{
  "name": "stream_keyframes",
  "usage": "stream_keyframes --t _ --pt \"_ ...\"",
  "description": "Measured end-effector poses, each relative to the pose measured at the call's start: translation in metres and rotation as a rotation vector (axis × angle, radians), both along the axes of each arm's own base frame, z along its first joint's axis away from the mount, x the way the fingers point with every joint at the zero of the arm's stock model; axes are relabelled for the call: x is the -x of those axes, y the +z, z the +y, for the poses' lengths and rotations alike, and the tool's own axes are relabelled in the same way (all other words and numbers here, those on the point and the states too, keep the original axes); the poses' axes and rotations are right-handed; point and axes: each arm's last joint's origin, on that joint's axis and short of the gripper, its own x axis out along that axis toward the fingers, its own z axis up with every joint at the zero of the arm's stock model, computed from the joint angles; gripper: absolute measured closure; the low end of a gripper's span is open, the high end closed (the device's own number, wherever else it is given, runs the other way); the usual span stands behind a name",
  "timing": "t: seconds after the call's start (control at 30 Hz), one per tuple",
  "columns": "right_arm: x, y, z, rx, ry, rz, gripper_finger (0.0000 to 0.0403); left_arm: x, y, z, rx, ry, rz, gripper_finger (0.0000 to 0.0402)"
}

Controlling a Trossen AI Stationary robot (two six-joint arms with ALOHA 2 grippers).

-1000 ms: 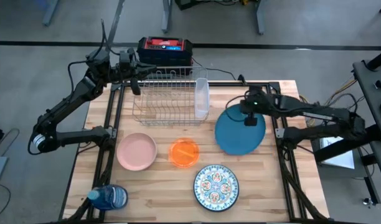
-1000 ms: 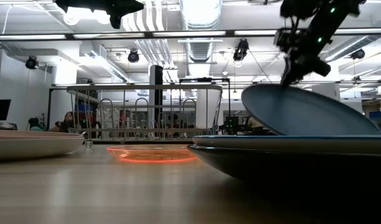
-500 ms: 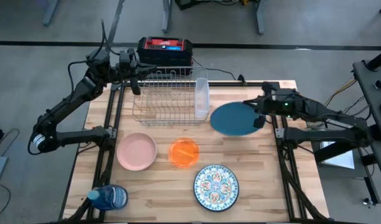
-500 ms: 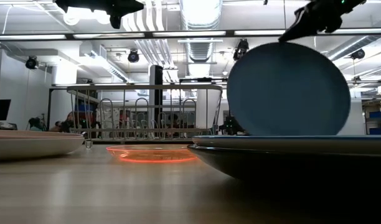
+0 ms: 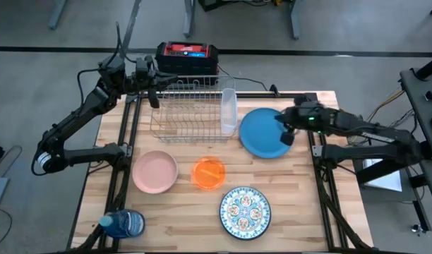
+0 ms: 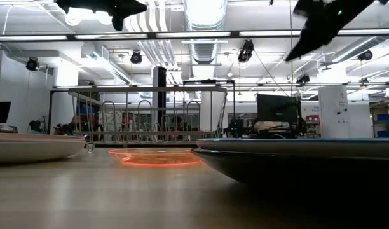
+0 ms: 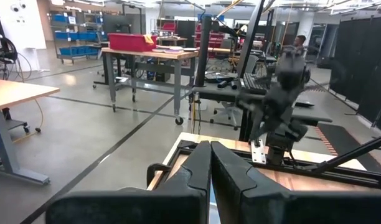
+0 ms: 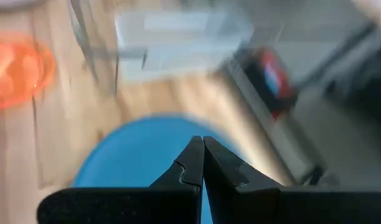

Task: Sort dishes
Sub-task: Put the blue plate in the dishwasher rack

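- The right claw (image 5: 285, 132) is shut on nothing above the blue plate (image 5: 262, 132), which lies flat on the tabletop (image 5: 301, 212) just at 3 o'clock of the dish rack (image 5: 188, 111).
- In the right wrist view the claw's fingers (image 8: 192, 163) meet on nothing, with the plate below them.
- The tall clear container (image 5: 229, 111) sits at the rack's 3 o'clock end, right between plate and rack. Swinging the plate across could clip it or snag the wires.
- The left claw (image 5: 154, 97) is shut on nothing, parked at the rack's 9 o'clock corner. It's near enough that a wide swing might get awkward.
- Also on the tabletop: pink dish (image 5: 154, 171) at 7 o'clock of the rack, orange bowl (image 5: 209, 173) at 6, patterned plate (image 5: 245, 212) at 5.
- The water bottle (image 5: 124, 224) sits at the tabletop's 7 o'clock corner, not a dish.
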Motion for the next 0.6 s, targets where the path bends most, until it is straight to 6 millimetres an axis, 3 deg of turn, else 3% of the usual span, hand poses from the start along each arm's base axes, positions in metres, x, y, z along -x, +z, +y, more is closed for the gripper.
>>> stream_keyframes --t 0.2,0.37,0.6 --pt "-0.03 -0.048 -0.013 -0.257 -0.242 0.171 0.0402 0.0 0.0 0.0 0.004 0.0 -0.001 0.0401" --pt "-0.037 -0.08 -0.039 -0.37 -0.443 0.295 0.0403 -0.001 -0.001 -0.001 0.035 -0.004 -0.001 0.0401" --pt "-0.046 -0.112 -0.066 -0.54 -0.409 0.359 0.0403 -0.002 -0.004 -0.003 0.065 -0.016 0.025 0.0401"
